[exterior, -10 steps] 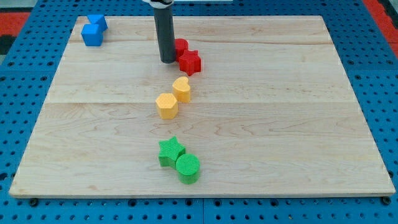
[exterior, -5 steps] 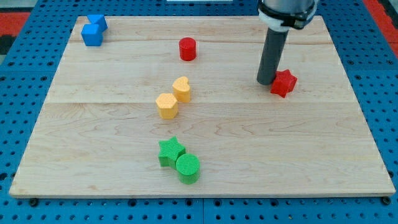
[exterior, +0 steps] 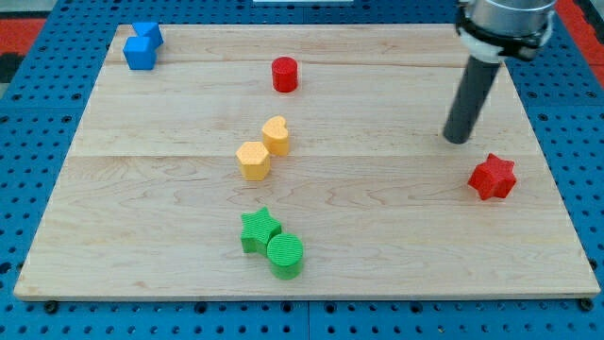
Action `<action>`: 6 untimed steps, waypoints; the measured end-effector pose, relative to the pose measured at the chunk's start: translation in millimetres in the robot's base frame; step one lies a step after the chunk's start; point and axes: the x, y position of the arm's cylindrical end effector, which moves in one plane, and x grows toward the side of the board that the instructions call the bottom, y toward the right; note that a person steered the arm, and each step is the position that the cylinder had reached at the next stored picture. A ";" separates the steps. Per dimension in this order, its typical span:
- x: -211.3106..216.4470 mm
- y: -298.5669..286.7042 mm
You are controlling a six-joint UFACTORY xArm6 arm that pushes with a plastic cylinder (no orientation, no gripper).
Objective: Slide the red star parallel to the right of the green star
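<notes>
Here the rod's tip (exterior: 458, 140) stands apart from the red star (exterior: 493, 177), which lies near-right of it; the green star (exterior: 258, 229) sits far left; no jaws exist.

A pale wooden board (exterior: 377, 236) with light grain lines is seen laid on a blue pegboard surface (exterior: 28, 189) dotted with small holes; red patches are seen at the far corners. A red star block (exterior: 493, 177) is seen at the right, and a red cylinder block (exterior: 285, 74) at the far middle. Two blue blocks (exterior: 142, 45) are seen at the far left. A yellow heart block (exterior: 276, 135) and a yellow hexagonal block (exterior: 253, 160) are seen centrally. A green star block (exterior: 258, 229) and a green ridged cylinder block (exterior: 285, 255) are seen nearer. The dark grey rod is seen ending in my tip (exterior: 458, 139).
</notes>
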 end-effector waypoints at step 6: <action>-74.6 -66.1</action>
